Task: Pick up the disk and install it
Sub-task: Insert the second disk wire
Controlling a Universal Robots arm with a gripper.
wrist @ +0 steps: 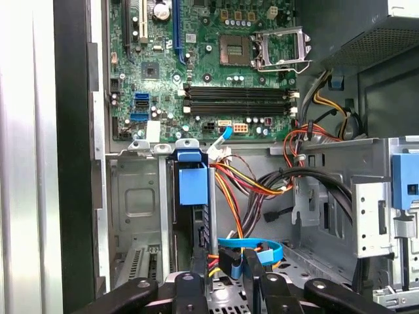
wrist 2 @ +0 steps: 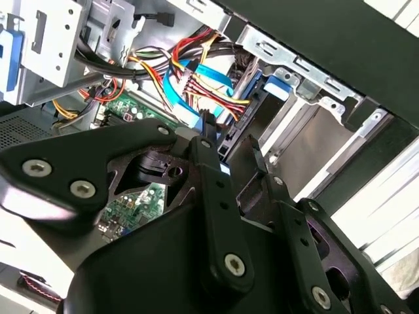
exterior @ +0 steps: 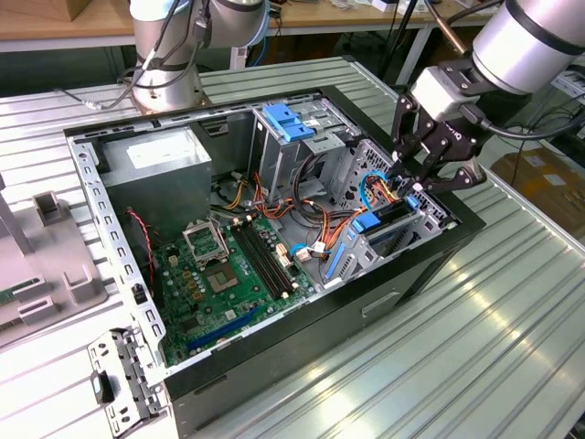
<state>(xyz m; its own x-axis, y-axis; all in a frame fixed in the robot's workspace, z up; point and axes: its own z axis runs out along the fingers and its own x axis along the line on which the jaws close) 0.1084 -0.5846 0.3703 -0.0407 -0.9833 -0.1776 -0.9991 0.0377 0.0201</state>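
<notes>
The disk point(exterior: 395, 216) stands on edge in the drive bay at the corner of the open computer case point(exterior: 430, 265) on the exterior view's right. Its blue side rail point(wrist: 193, 183) and dark end point(wrist: 203, 229) show in the first wrist view. My gripper point(exterior: 413, 190) hangs just above the disk's end. In the first wrist view the gripper point(wrist: 226, 278) is open; only wires and a blue cable point(wrist: 252, 247) show in the gap, and one finger point(wrist: 198, 288) lines up with the disk. In the second wrist view the gripper point(wrist 2: 229, 154) points into the same bay.
Inside the case lie the green motherboard point(exterior: 224, 274), a grey power supply point(exterior: 155, 160), an upper drive cage with a blue latch point(exterior: 291, 123) and loose coloured cables point(exterior: 320, 224). The arm's base point(exterior: 164, 64) stands behind the case. Grey parts point(exterior: 46, 256) lie at the exterior view's left.
</notes>
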